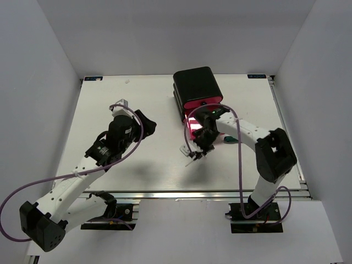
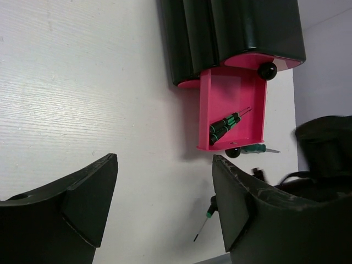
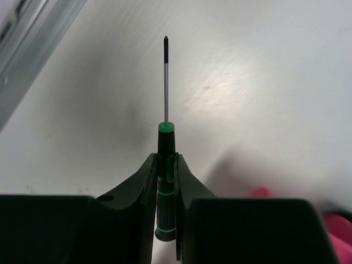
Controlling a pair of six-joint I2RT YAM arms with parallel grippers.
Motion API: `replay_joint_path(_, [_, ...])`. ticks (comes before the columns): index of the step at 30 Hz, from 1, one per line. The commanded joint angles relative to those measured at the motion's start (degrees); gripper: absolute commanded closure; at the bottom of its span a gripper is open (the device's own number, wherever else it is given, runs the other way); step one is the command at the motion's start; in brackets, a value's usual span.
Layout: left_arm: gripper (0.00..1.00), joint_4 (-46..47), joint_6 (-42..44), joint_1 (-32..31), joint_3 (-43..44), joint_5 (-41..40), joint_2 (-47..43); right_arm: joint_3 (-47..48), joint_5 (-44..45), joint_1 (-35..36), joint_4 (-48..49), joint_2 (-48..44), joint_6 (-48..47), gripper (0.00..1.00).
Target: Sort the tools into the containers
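- The black box (image 1: 197, 82) with rounded corners stands at the table's far side, its pink fronts facing the near edge.
- One pink drawer (image 2: 204, 110) is pulled out, with a round black knob (image 2: 232, 152) on its front.
- Thin black-and-green screwdrivers (image 2: 224, 125) lie bunched diagonally inside it.
- The larger green-handled screwdriver (image 2: 254, 148) lies on the table just beside that knob.
- Another thin screwdriver (image 3: 166, 137) is clamped by its handle in the right gripper (image 3: 166, 160), shaft pointing straight out, near the open drawer's front.

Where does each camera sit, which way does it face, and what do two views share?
Top external: above, behind the arms, facing down on table and black box.
Left wrist: faces past open left end effector to the open pink drawer.
Right wrist: looks along right end effector, shut on a thin screwdriver.
Shared: top and left wrist show the pink drawer.
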Motion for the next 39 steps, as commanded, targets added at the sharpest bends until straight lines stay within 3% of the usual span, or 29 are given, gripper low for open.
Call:
replay_joint_path(1, [0.21,3.3,0.2,0.0,0.6,1.3,1.4,6.5,-9.8,0.2,-5.2,-7.3,13.5,1.0])
replay_joint_path(6, [0.21,5.3,1.2,0.0,2.0,2.9,4.8,8.6,-7.6,-2.3,0.5,-12.0,25.4,1.0])
replay_joint_path(10, [0.2,6.5,2.2,0.1,3.5,4.3,7.8,9.4,-0.3,-6.0,7.6,-11.2,35.4,1.0])
replay_joint_path(14, [0.2,8.6,2.4,0.6,3.7,6.1,9.9,8.9,6.9,-8.3,16.5,-6.9,42.9,1.0])
replay_joint_path(19, [0.2,10.4,3.0,1.0,5.3,7.4,12.8,11.3,11.5,-10.1,21.2,-1.4,45.4,1.0])
replay_joint_path(22, [0.2,11.9,3.1,1.3,6.1,8.0,14.6,12.1,12.5,-10.6,22.6,0.6,45.7,0.86])
replay_joint_path(23, [0.2,12.5,3.1,1.6,6.3,8.1,14.9,12.1,12.9,-10.6,22.8,1.4,45.5,0.73])
replay_joint_path(25, [0.19,14.1,3.3,2.1,7.3,8.8,16.4,12.1,13.2,-11.0,23.5,1.9,45.5,0.61])
replay_joint_path(26, [0.19,14.5,4.2,2.8,8.0,9.2,16.9,12.1,13.1,-11.5,23.8,1.8,45.8,0.49])
replay_joint_path(29, [0.19,14.7,8.2,4.9,12.9,11.6,21.2,13.6,11.6,-12.3,23.9,1.3,47.4,0.46])
replay_joint_path(33, [0.19,13.4,14.8,8.3,22.3,14.4,29.5,15.3,4.8,-16.1,22.6,-0.8,50.4,0.56])
replay_joint_path(34, [0.19,13.4,16.0,9.1,26.0,17.5,31.3,15.1,2.4,-17.1,22.2,-1.6,51.4,0.61])
replay_joint_path(35, [0.19,13.6,17.8,10.8,27.7,18.5,34.8,14.4,-0.6,-18.4,22.4,-4.0,51.5,0.77])
replay_joint_path(36, [0.18,14.0,18.5,11.6,29.5,19.3,36.6,11.2,-7.0,-21.0,22.7,-5.6,51.3,0.84])
replay_joint_path(38, [0.18,16.3,20.7,14.0,34.2,22.2,41.9,6.4,-13.8,-24.2,22.2,-11.0,46.0,0.94])
replay_joint_path(39, [0.18,17.0,21.5,14.6,35.9,23.1,43.9,2.4,-18.2,-24.6,19.6,-12.7,41.6,0.95])
